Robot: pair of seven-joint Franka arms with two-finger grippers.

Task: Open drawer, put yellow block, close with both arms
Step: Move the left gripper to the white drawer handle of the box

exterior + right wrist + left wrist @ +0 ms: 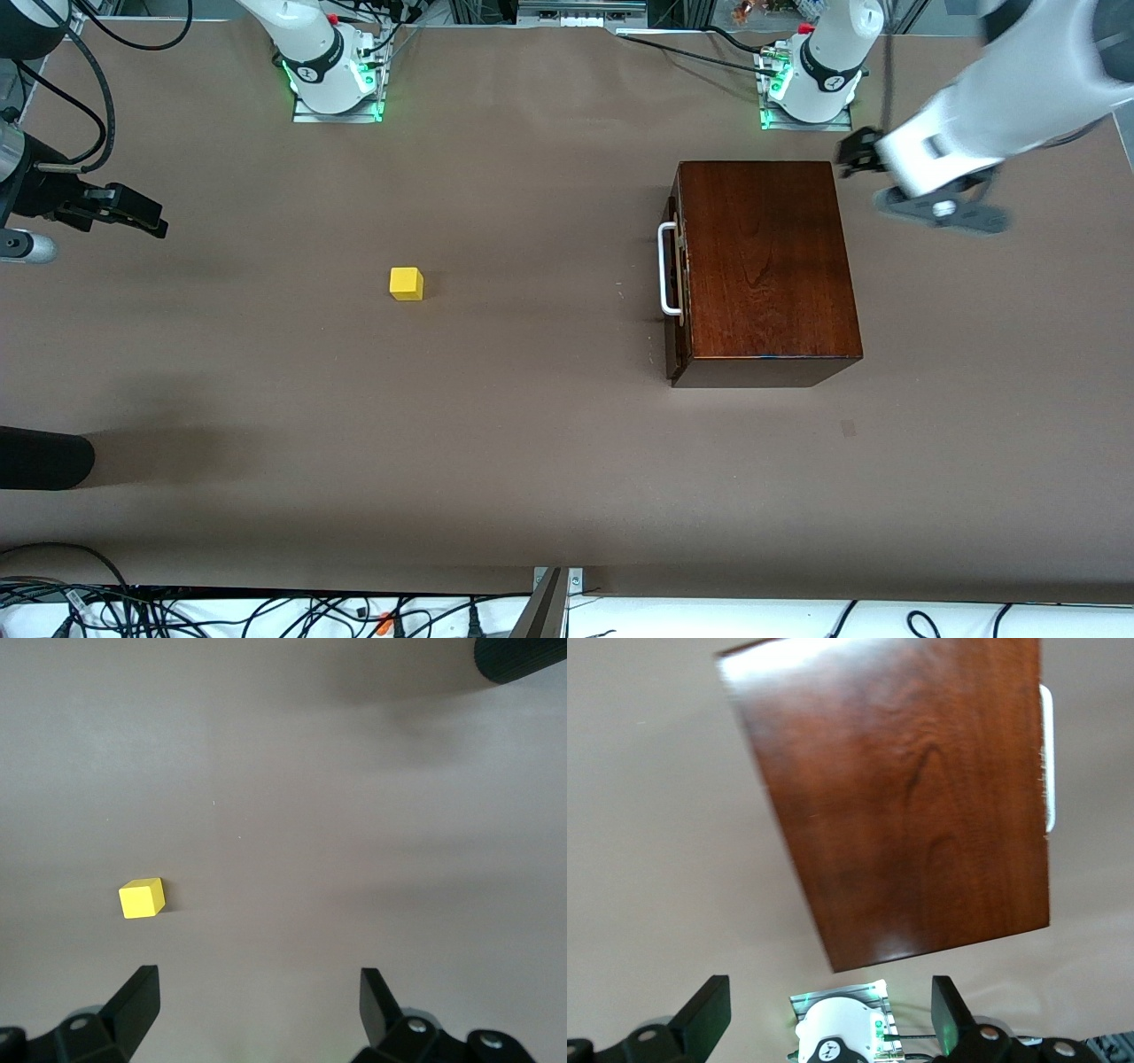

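Toward the left arm's end of the table (532, 461), the dark box (764, 257) sits with its drawer (675, 275) apparently pushed in, white handle (666, 270) facing the yellow block (406, 283), so nothing inside shows. The block lies on bare table, well apart from the box. The left gripper (828, 1019) hangs over the table beside the box, fingers spread and empty. The right gripper (257, 1010) hovers over the right arm's end, fingers likewise apart.

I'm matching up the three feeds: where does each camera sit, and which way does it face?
Front view: high across the table, facing both bases; shows the wooden box and yellow block.
Left wrist view: over the box, looking down; open left gripper shows.
Right wrist view: over bare table, looking down; open right gripper shows.
Front and right wrist views share the block.
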